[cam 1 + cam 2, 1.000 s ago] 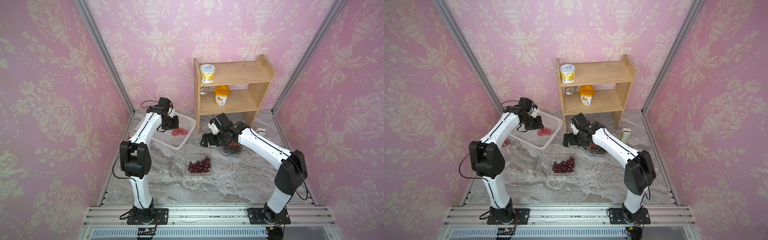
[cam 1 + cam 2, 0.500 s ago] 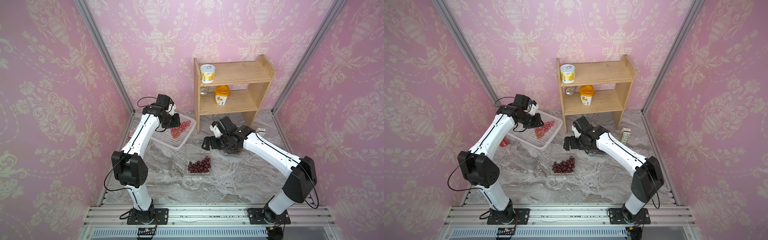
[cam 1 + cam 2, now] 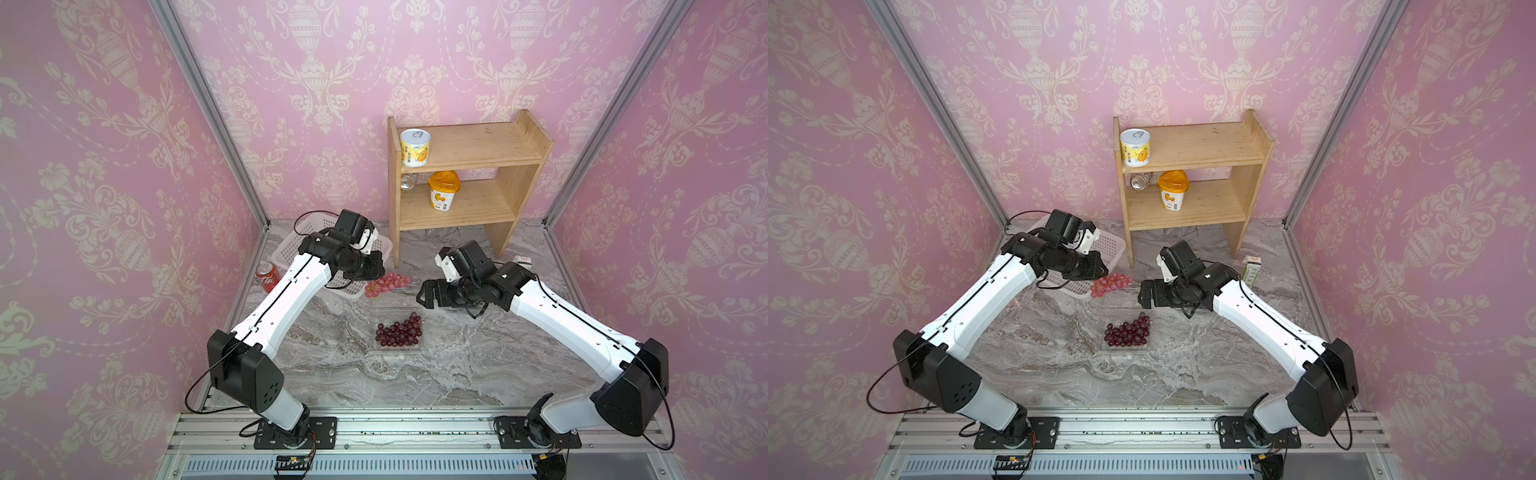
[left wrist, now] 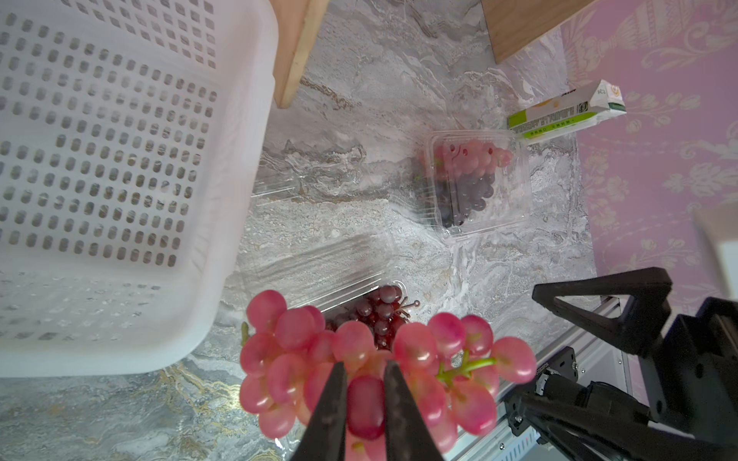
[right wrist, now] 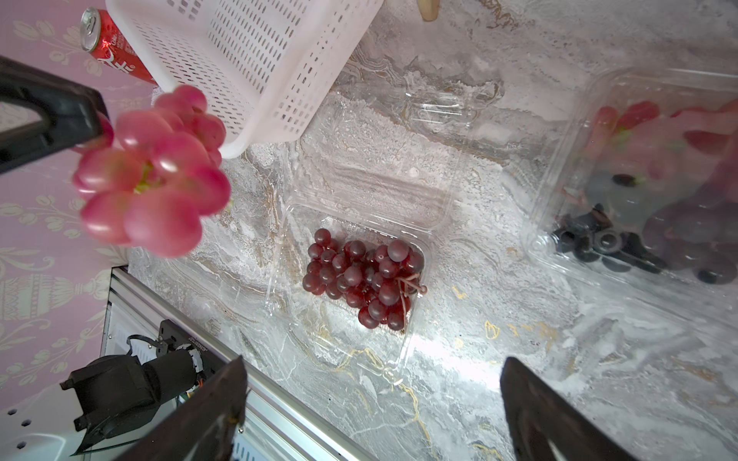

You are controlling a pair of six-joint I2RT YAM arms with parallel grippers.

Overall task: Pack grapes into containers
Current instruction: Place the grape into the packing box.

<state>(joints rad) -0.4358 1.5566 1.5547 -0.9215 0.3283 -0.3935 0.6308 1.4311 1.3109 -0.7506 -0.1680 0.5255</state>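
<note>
So the left gripper (image 4: 365, 367) is pinched onto a light pink round-grape bunch (image 4: 423, 347), held in the air beside the white perforated plastic basket (image 4: 243, 223). The right gripper (image 5: 371, 361) is wide open and empty, near the clear plastic clamshell container (image 5: 339, 347) of dark red grapes (image 5: 359, 275).

Red can (image 5: 116, 48): white Coca-Cola-style script, partly Chinese; carton (image 4: 567, 113): small print on a green band, too blurred to read; tubs (image 3: 415, 147): label text illegible.
</note>
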